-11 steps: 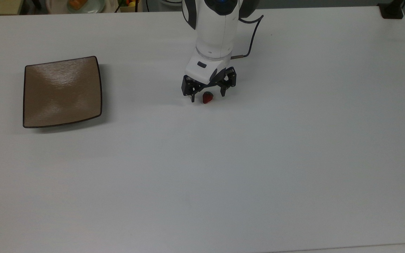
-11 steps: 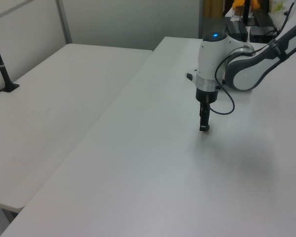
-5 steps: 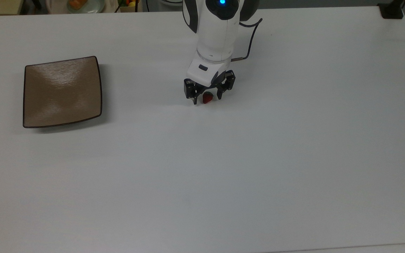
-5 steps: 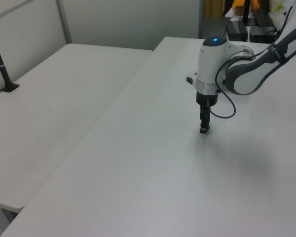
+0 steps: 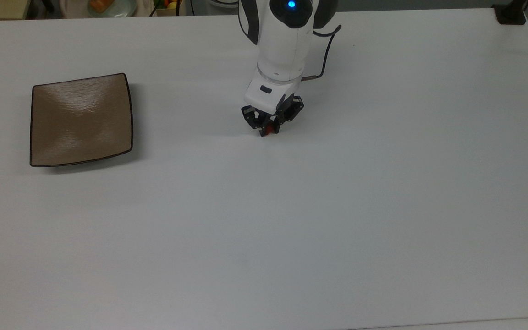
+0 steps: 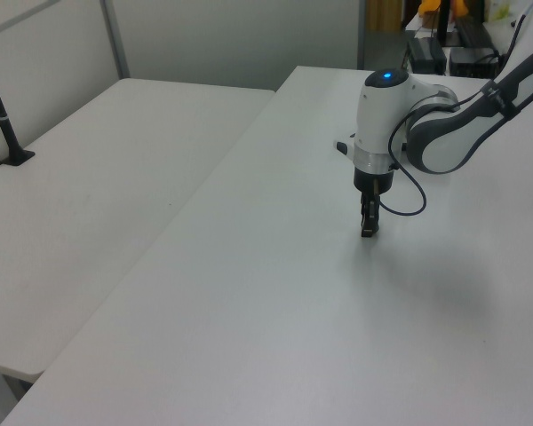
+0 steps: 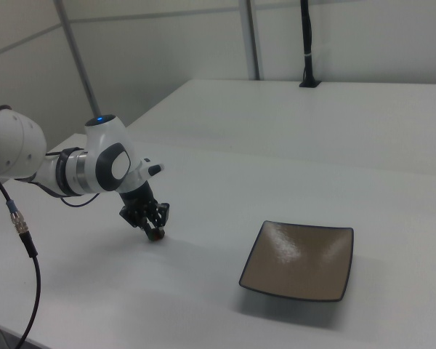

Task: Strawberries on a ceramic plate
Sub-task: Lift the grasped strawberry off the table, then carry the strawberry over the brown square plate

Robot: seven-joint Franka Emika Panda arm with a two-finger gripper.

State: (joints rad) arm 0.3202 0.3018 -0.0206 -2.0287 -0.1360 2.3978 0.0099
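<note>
A small red strawberry (image 5: 269, 129) sits on the white table, pinched between my fingers. My gripper (image 5: 268, 129) is shut on the strawberry and points straight down at the tabletop. In the right view the gripper (image 7: 155, 233) holds the red fruit (image 7: 156, 235) just at the table surface. In the left view the gripper (image 6: 368, 232) reaches down to the table. The square tan-brown ceramic plate (image 5: 80, 119) lies bare far to the top view's left of the gripper. In the right view the plate (image 7: 299, 260) lies to the right of the gripper.
A black cable (image 5: 326, 50) loops from my wrist. A black post base (image 5: 510, 13) stands at the top view's far right corner. A pale dish with orange food (image 5: 108, 6) sits beyond the table's far edge. A second white table (image 6: 98, 186) adjoins in the left view.
My fingers were spread on either side of the strawberry and have closed on it. The arm barely shifted. The plate stayed still.
</note>
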